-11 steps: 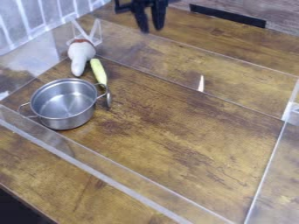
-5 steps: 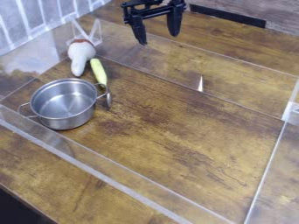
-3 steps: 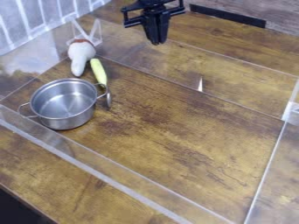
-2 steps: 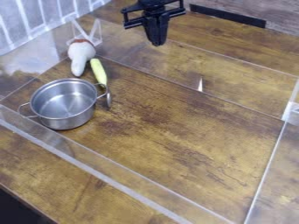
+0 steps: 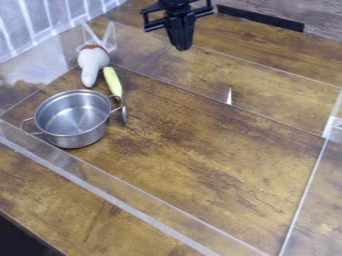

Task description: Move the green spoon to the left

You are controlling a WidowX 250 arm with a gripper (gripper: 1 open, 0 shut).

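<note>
One green spoon, close beside the steel pot.
Green spoon (image 5: 115, 88) lies beside the steel pot (image 5: 72, 118) on the pot's handle side, near the whitish toy (image 5: 92, 61). Likely light, stiff, smooth enough to slip; I'd pinch mid-handle, clear of the rim. My gripper (image 5: 182, 47) points down over the surface (image 5: 201, 130), well apart from the pot, beyond the toy; fingers together, nothing held.

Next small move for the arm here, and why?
Probably swing the shut gripper toward the green spoon, opening on the way: it hangs at the table's far side holding nothing visible, while the spoon lies between the whitish figure and the steel pot.
</note>
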